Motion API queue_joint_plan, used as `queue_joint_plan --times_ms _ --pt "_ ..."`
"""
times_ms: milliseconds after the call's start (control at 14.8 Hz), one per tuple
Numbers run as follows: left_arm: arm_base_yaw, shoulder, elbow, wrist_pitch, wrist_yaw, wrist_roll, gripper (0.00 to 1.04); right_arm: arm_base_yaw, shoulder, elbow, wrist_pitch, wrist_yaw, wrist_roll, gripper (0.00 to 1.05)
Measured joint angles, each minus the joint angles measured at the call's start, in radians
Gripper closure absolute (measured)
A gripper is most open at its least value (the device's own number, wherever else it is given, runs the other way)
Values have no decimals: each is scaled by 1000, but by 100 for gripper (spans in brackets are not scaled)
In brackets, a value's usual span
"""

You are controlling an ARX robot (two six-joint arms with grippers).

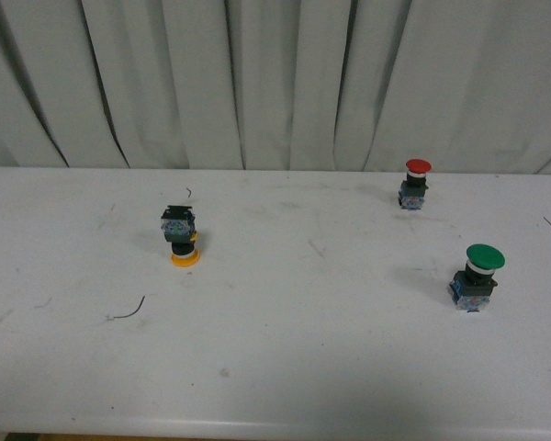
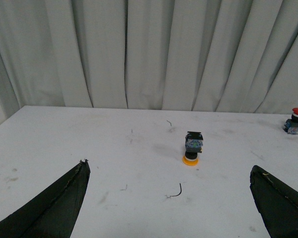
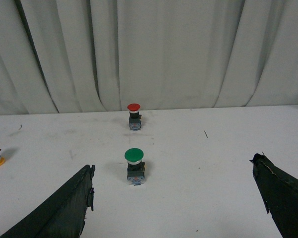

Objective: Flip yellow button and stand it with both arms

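Yellow button (image 1: 180, 237) left of centre on white table (image 1: 285, 367), inverted: cap down, contact block up, so flip not yet done. Left gripper (image 2: 169, 168) spread wide, empty, aimed at it from well back. Right gripper (image 3: 174, 163) likewise wide, empty, facing upright green-capped button (image 3: 134, 166).

Matt white bench (image 1: 303, 367), smooth yet scuffed and smudged. Soft pale cloth curtain (image 1: 257, 83) in folds. Smooth plastic on the yellow button (image 1: 181, 236): yellow cap, black collar, partly clear block; likewise on red button (image 1: 415, 184) and green button (image 1: 478, 276). Dull matt black on left tool (image 2: 170, 167) and right tool (image 3: 174, 163), edges slightly rough.
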Motion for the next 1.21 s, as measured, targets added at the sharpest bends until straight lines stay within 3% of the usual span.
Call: queue_joint_plan --times_ms 405,540,607,675,742,1012,1080,1215 --pt "0 0 0 0 0 0 7 0 0 0 0 0 0 6" --pt "-167 178 114 -165 -344 -146 7 0 0 0 0 0 -1 6" --pt "-206 230 168 -118 -477 -180 7 0 0 0 0 0 -1 6" --pt "-221 266 206 -50 -531 -190 7 0 0 0 0 0 -1 6" --pt "-214 340 231 54 -518 -188 7 0 0 0 0 0 -1 6" --pt "-154 973 342 535 -272 -187 7 0 0 0 0 0 -1 6" --pt "-154 1120 430 600 -239 -181 7 0 0 0 0 0 -1 6" --pt "-159 1457 639 569 -174 -167 7 0 0 0 0 0 -1 6"
